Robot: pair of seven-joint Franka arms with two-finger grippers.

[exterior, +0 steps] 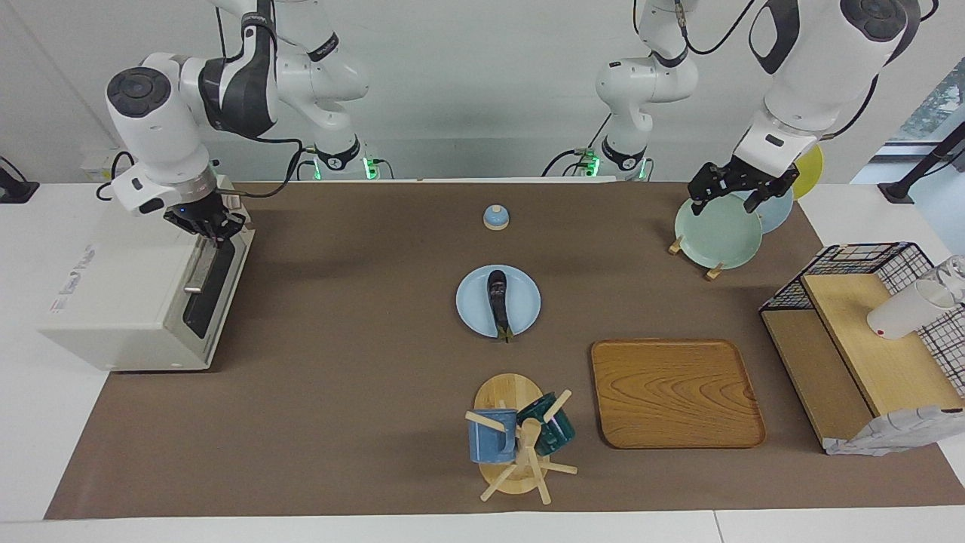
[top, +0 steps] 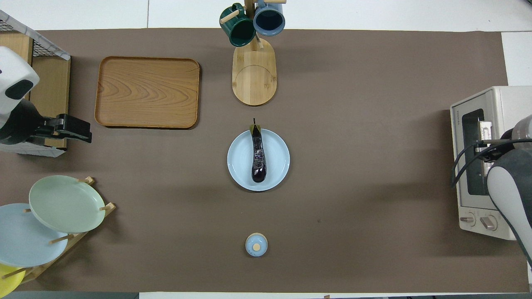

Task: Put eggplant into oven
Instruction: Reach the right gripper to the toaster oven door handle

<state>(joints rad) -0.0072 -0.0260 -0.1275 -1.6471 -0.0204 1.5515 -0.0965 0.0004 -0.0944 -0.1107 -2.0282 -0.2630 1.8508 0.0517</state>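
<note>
Currently the right gripper (exterior: 213, 228) is clamped on the oven (exterior: 128, 302) handle (exterior: 197, 268) (3 o'clock of the eggplant (exterior: 497, 300)); the left gripper (exterior: 737, 188) hangs spread wide, empty.

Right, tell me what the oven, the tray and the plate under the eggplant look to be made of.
Oven: likely painted white metal, matte, with a dark glossy glass door and a shiny metal bar handle.
Tray: wood or wood veneer, going by its curved grain and satin sheen.
Plate: probably glazed ceramic, smooth pale blue, though melamine could look the same.
</note>
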